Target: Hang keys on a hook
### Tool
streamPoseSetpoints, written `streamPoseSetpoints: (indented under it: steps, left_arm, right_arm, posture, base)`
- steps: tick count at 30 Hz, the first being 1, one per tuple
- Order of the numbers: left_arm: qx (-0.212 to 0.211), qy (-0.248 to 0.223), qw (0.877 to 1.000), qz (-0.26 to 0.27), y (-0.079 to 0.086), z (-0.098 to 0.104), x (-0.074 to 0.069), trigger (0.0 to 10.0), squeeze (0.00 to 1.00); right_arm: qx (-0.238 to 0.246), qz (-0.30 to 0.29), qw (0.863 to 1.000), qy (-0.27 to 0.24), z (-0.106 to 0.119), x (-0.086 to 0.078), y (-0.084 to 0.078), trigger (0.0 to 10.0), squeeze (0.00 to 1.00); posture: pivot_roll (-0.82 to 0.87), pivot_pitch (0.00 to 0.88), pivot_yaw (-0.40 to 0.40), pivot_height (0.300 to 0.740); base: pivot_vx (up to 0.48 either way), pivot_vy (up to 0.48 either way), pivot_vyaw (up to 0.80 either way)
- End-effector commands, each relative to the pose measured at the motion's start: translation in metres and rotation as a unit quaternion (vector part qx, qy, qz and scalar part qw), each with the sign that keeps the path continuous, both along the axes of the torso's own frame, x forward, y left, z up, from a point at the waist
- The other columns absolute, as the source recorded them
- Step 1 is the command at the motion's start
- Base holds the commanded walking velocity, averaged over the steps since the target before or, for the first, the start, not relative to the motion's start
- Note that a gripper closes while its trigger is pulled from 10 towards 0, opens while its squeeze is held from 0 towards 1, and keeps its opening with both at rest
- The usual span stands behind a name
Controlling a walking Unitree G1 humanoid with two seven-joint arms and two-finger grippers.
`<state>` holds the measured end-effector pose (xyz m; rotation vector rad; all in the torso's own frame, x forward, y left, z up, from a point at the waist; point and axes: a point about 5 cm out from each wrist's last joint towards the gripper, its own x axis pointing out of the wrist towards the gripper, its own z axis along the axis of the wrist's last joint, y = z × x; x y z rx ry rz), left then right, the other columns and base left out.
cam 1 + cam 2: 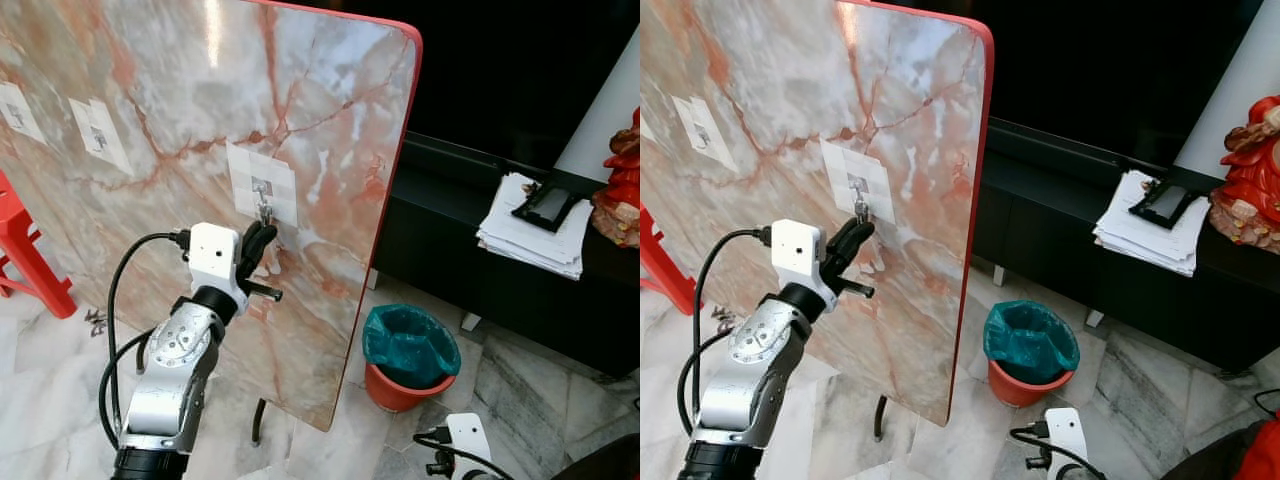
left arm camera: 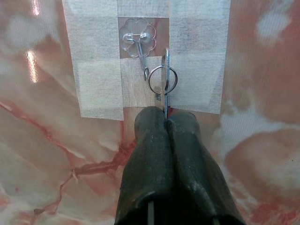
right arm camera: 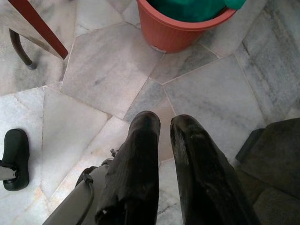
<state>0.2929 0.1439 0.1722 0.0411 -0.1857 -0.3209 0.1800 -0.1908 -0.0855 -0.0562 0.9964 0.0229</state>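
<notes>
left gripper (image 2: pixel 165 117): fingers pressed together, pinching the keys, up at the hook
keys (image 2: pixel 164 82): ring face-on and key edge-on, long axis pointing up from the fingertips, ring just beside the hook tip
hook (image 2: pixel 139 51): clear, stuck on taped marble board (image 1: pixel 330 110)
right gripper (image 3: pixel 161 124): hangs low, fingers slightly apart, over floor near orange bin (image 3: pixel 183 33)

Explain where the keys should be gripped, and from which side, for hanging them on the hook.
Grip the keys low on the blade, as the left tool does now, coming from below. That leaves the ring free above the fingertips, standing beside the hook on the marble board.
</notes>
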Motion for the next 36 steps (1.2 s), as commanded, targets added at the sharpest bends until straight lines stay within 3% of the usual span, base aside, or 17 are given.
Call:
streamPoseSetpoints:
  steps: [1, 12, 20, 36]
  left_arm:
    - [-0.002, -0.003, 1.0, -0.01, -0.0036, 0.0042, -0.0012, 10.0, 0.0]
    - [0.004, -0.005, 1.0, -0.021, -0.0076, 0.0043, -0.0081, 10.0, 0.0]
    - [0.003, 0.0, 1.0, -0.007, -0.0017, 0.0039, -0.0089, 10.0, 0.0]
    - [-0.004, -0.019, 1.0, 0.003, -0.0022, 0.0138, 0.0003, 10.0, 0.0]
  right_arm:
    - [-0.003, -0.002, 1.0, -0.001, 0.0009, 0.0012, -0.0027, 10.0, 0.0]
    - [-0.002, 0.0, 1.0, 0.0, 0.0008, 0.0011, -0.0024, 10.0, 0.0]
    - [-0.001, 0.001, 1.0, 0.001, 0.0008, 0.0011, -0.002, 10.0, 0.0]
    - [-0.001, 0.003, 1.0, 0.001, 0.0007, 0.0011, -0.0018, 10.0, 0.0]
  posture:
    - [-0.05, 0.0, -0.076, 0.74]
    - [-0.04, 0.0, -0.077, 0.74]
    - [-0.04, 0.0, -0.078, 0.74]
    - [-0.04, 0.0, -0.079, 0.74]
  base:
    - [0.0, 0.0, 0.0]
    - [0.0, 0.0, 0.0]
    - [0.0, 0.0, 0.0]
    - [0.0, 0.0, 0.0]
